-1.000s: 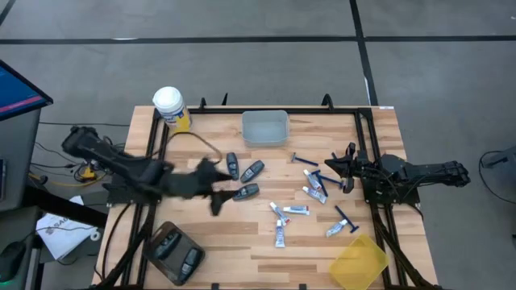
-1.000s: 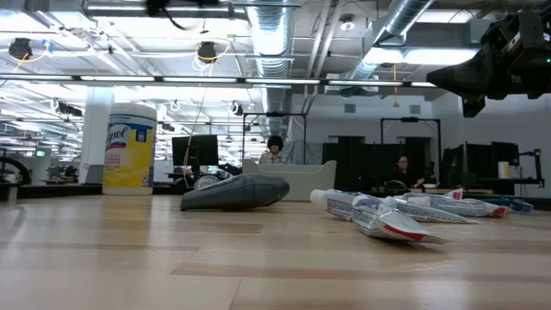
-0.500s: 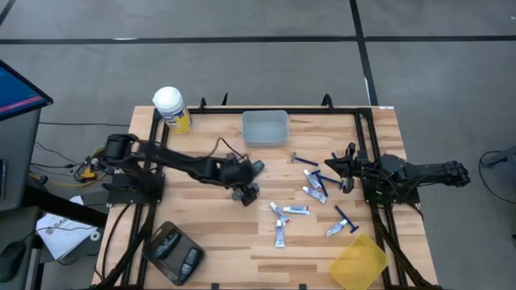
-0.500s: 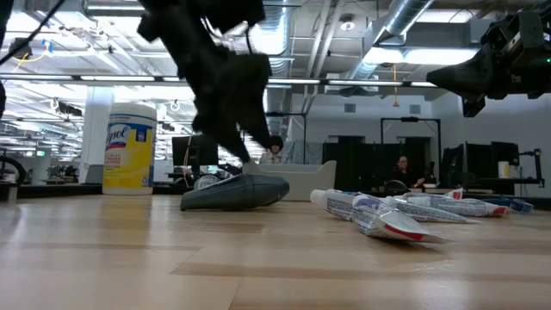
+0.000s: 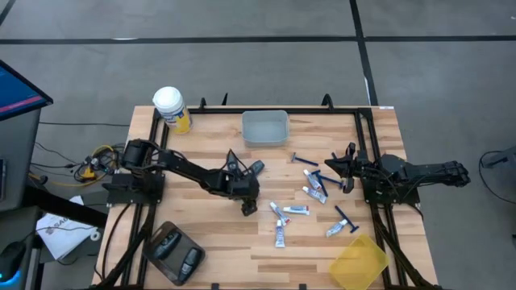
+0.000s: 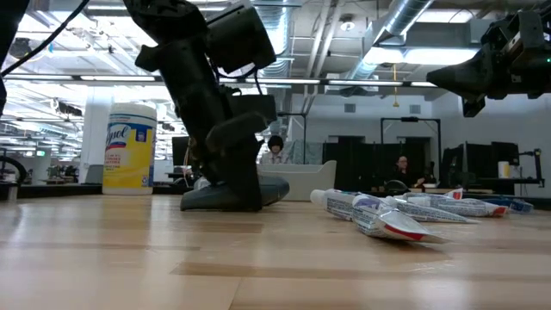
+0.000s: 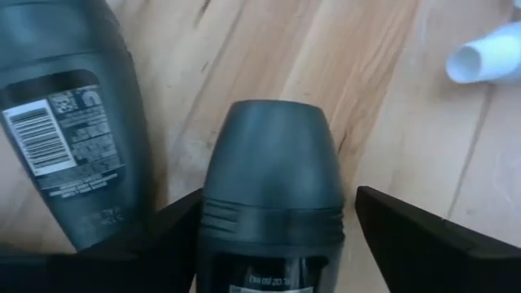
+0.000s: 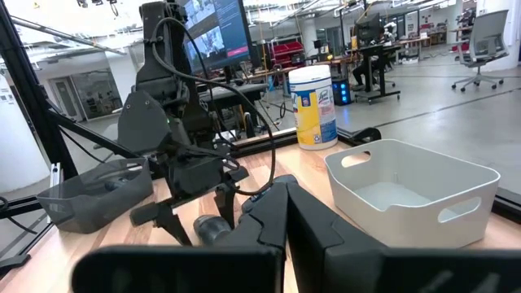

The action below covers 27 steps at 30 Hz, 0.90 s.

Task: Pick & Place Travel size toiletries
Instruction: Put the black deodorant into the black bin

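Observation:
My left gripper (image 5: 244, 196) is open and down at the table's middle. Its fingers stand on either side of a dark grey oval pod (image 7: 273, 179), and the right-hand gap shows bare wood. In the low view the fingers (image 6: 234, 185) cover most of that pod (image 6: 275, 191). A second grey pod (image 7: 73, 122) lies close beside it. White tubes (image 5: 297, 210) and blue razors (image 5: 347, 219) lie scattered to the right. My right gripper (image 5: 337, 165) waits shut at the right edge, held level above the table.
A white bin (image 5: 265, 127) stands at the far middle and a yellow bin (image 5: 359, 262) at the near right corner. A dark tray (image 5: 176, 251) holding pods sits near left. The yellow jar with a white lid (image 5: 172, 109) stands at the far left corner.
My left gripper has come down and toward the table's right, tipping steeply downward, until its open fingers stand on either side of the grey pod. The pod has stayed where it was.

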Each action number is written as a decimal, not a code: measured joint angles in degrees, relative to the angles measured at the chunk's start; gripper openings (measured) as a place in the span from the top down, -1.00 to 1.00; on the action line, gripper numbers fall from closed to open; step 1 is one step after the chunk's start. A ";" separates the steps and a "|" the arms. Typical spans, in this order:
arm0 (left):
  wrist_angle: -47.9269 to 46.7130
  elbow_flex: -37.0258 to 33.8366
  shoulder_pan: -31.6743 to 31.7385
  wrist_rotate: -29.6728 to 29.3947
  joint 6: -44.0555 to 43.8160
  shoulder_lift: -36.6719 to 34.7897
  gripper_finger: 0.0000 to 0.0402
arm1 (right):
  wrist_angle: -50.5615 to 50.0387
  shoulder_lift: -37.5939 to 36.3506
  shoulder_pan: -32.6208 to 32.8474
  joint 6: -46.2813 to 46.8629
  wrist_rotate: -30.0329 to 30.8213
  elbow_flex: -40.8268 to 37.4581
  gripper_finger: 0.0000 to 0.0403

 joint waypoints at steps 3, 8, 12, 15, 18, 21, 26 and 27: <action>-0.19 0.00 0.01 -0.87 -0.25 0.00 -0.33 | 0.00 0.00 -0.01 0.00 0.00 -0.02 1.00; -0.42 0.00 0.29 -1.16 -0.68 0.04 0.00 | 0.00 0.00 0.01 0.00 0.00 -0.01 1.00; -0.49 0.00 0.28 -1.07 -1.00 0.04 0.00 | 0.00 0.00 0.01 0.00 0.01 0.00 1.00; -0.52 0.00 0.28 -0.67 -3.28 -0.11 0.00 | 0.00 0.00 -0.01 0.00 0.00 -0.01 1.00; -1.25 -0.07 0.11 1.03 -5.52 -1.63 0.00 | 0.00 0.00 -0.01 0.00 0.01 -0.01 1.00; -4.18 -0.04 -0.01 2.54 -8.41 -5.17 0.00 | 0.00 0.01 0.01 0.01 0.00 -0.01 1.00; -14.34 -0.06 -1.19 7.19 -17.70 -14.34 0.00 | 0.02 0.00 0.01 0.02 0.02 -0.02 1.00; -16.11 -0.04 -1.86 8.58 -20.36 -16.70 0.00 | 0.00 0.02 -0.01 0.02 0.02 0.00 1.00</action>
